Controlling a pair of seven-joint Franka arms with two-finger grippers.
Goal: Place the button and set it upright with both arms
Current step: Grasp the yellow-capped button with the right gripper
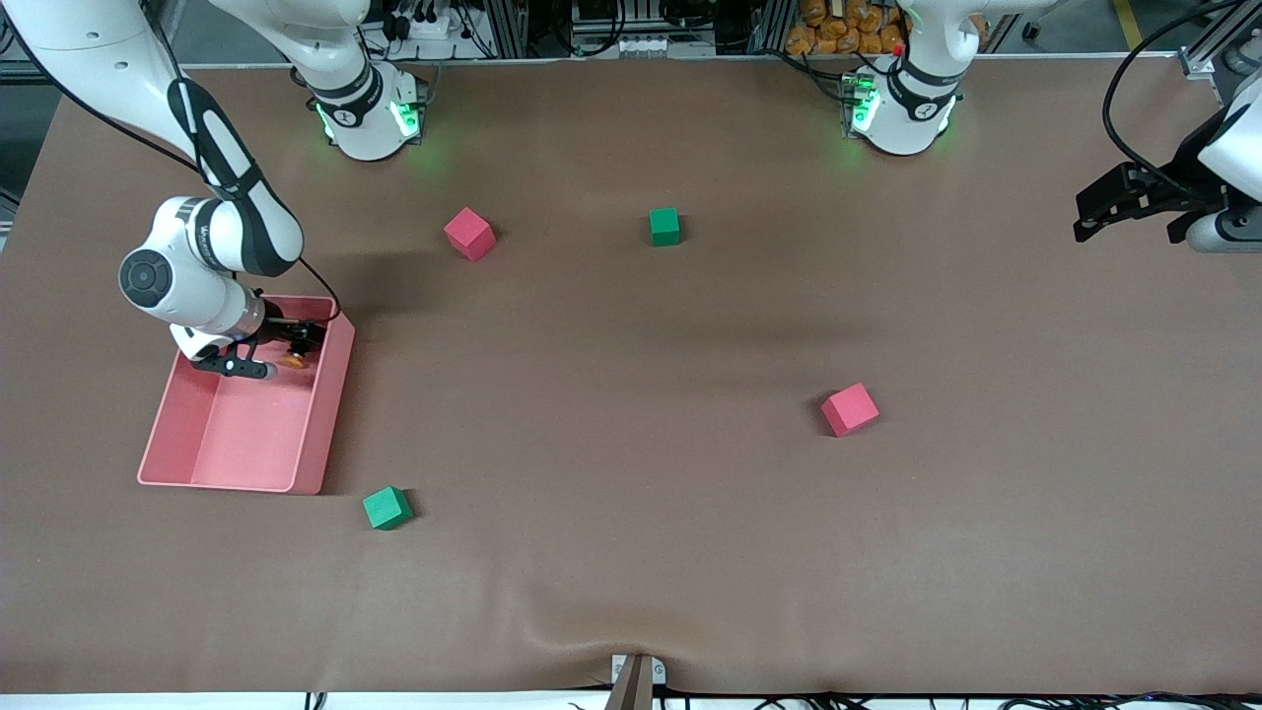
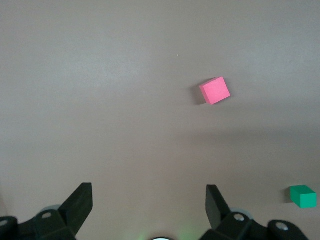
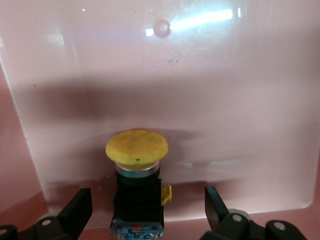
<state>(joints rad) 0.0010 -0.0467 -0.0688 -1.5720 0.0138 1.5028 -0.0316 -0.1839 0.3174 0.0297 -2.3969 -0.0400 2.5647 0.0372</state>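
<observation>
Button (image 3: 137,170) is lying inside the pink bin (image 1: 320,414) at the right arm's end of the table, sitting between the spread fingers of the right gripper (image 3: 145,212), roughly at 12 o'clock from the wrist, not pinched. Left gripper (image 2: 149,207) hangs wide open over bare table at the left arm's end, waiting.

White, rounded arm casings with black joint bands. Green-lit rings at both bases (image 1: 370,118) (image 1: 892,108), along the bench (image 1: 631,444) edge. Black cable looped down the right arm (image 1: 212,247). Black two-finger right tool (image 1: 271,345); left tool (image 1: 1134,202) black, also cabled.
</observation>
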